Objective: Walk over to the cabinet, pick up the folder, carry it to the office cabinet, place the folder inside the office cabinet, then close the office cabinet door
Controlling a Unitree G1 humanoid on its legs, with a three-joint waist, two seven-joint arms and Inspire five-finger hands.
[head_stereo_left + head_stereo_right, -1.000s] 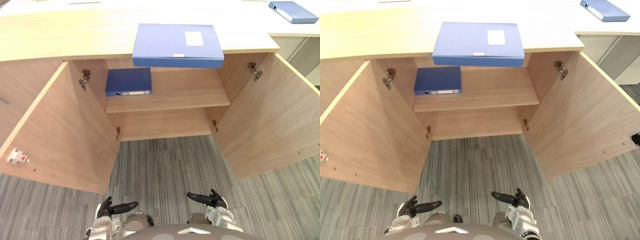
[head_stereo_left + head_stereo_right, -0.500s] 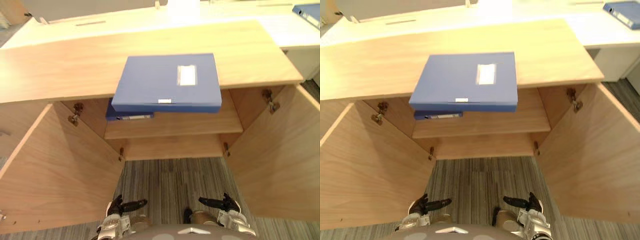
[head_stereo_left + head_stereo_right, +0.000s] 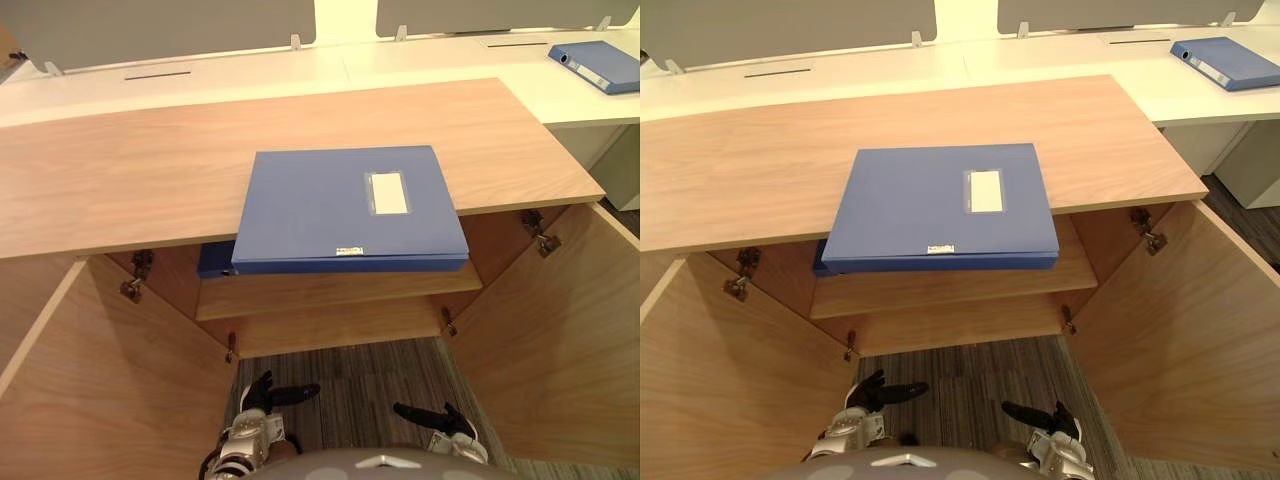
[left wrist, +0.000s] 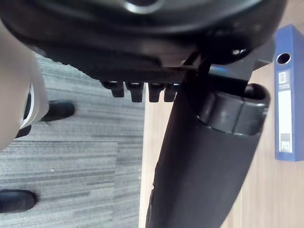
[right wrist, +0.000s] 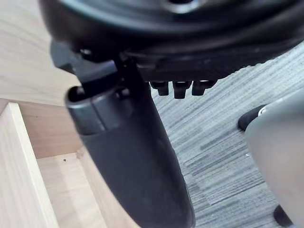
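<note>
Blue box folder (image 3: 345, 210), flat on cabinet top (image 3: 120, 180), overhanging front edge.
Left hand (image 3: 262, 393) and right hand (image 3: 445, 421) low, fingers straight, empty; second folder (image 3: 214, 262) on inner shelf (image 3: 330, 292).

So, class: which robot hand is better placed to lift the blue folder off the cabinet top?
Left, narrowly: left robot hand hangs slightly higher than right robot hand, both open, below the folder.

no readable text, white label (image 3: 388, 192) on blue folder (image 3: 310, 215) too small to read
</note>
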